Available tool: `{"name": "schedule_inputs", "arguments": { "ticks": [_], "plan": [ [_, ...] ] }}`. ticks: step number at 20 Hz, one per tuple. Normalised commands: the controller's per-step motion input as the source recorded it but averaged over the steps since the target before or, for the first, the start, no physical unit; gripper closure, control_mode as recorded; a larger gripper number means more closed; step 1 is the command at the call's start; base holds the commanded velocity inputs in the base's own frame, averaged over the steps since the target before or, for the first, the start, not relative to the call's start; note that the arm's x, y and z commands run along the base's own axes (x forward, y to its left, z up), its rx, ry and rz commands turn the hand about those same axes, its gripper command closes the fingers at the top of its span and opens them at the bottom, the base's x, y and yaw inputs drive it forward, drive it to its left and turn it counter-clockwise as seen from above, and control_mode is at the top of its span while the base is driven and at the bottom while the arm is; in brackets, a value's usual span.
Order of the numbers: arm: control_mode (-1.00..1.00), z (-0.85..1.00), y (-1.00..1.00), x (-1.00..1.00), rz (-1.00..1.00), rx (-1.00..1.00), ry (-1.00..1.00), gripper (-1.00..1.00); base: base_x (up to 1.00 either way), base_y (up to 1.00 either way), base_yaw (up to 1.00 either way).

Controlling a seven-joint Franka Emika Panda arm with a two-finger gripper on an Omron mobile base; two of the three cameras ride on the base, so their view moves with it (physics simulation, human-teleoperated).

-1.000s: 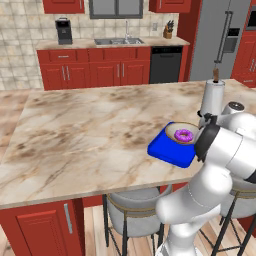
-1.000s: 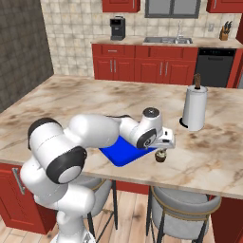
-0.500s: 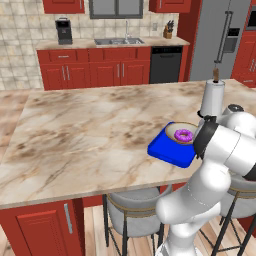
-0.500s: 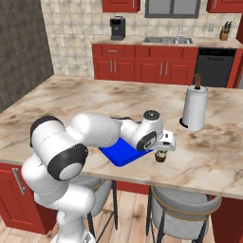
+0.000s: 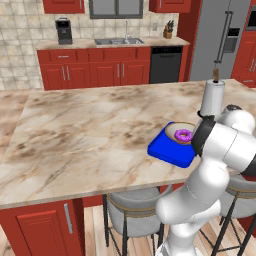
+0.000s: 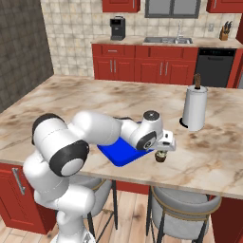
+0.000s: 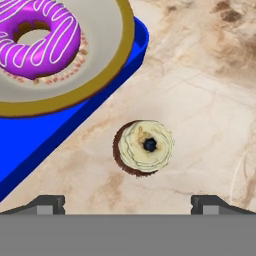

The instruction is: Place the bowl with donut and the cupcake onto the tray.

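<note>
Item 1: cupcake (image 7: 144,147), upright on the counter (image 7: 210,100) just beside the tray (image 7: 30,145), not yet on it. Item 2: bowl (image 7: 100,60) with donut (image 7: 35,37), already on the tray. Gripper (image 7: 128,202): 2 fingertips wide apart, poised above the cupcake. Handling: descend straight, straddle the wrapper evenly, close gently below the frosting. Change since 1 second ago: gripper has shifted slightly over the cupcake; items unmoved.

bare counter (image 7: 210,90) round the cupcake (image 7: 144,147), tray (image 7: 60,135) edge close by (one side)
</note>
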Motion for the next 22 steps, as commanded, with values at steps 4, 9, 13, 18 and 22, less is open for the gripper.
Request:
{"name": "schedule_inputs", "arguments": {
  "ticks": [4,9,13,18,22],
  "plan": [
    [-1.00,0.00,-0.03,0.08,-0.01,0.01,0.00,-1.00,0.00,0.00,0.00],
    [-1.00,-0.02,-0.07,0.04,-0.01,0.01,0.00,-1.00,0.00,0.00,0.00],
    [-1.00,0.00,-0.06,0.01,-0.01,0.02,0.00,-1.00,0.00,0.00,0.00],
    [-1.00,-0.04,-0.01,0.01,-0.01,0.00,0.00,-1.00,0.00,0.00,0.00],
    [-1.00,-0.04,0.00,0.00,0.00,0.00,0.00,-1.00,0.00,0.00,0.00]
  ]
}}
